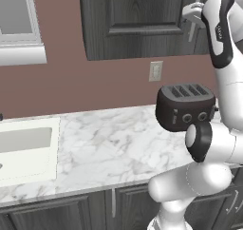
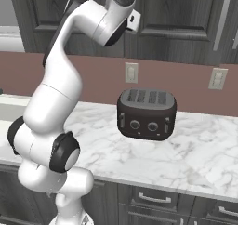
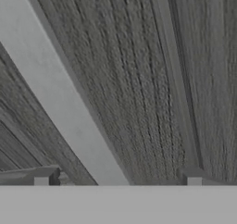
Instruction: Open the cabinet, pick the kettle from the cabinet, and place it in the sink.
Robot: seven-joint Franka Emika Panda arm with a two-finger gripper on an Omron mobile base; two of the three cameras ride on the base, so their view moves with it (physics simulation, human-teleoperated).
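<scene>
1 toaster [image 1: 186,106], 1 sink [image 1: 28,149], 2 outlets [image 2: 131,72].

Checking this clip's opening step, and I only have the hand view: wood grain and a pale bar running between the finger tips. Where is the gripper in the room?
Observer: The gripper is raised to the wall cabinet, near the lower end of its bar handle, jaws open.
Operator: Is the door open yet?
Observer: No, in the left base view it looks shut.
Operator: What sits underneath?
Observer: A dark toaster on the marble counter, below the cabinet.
</scene>
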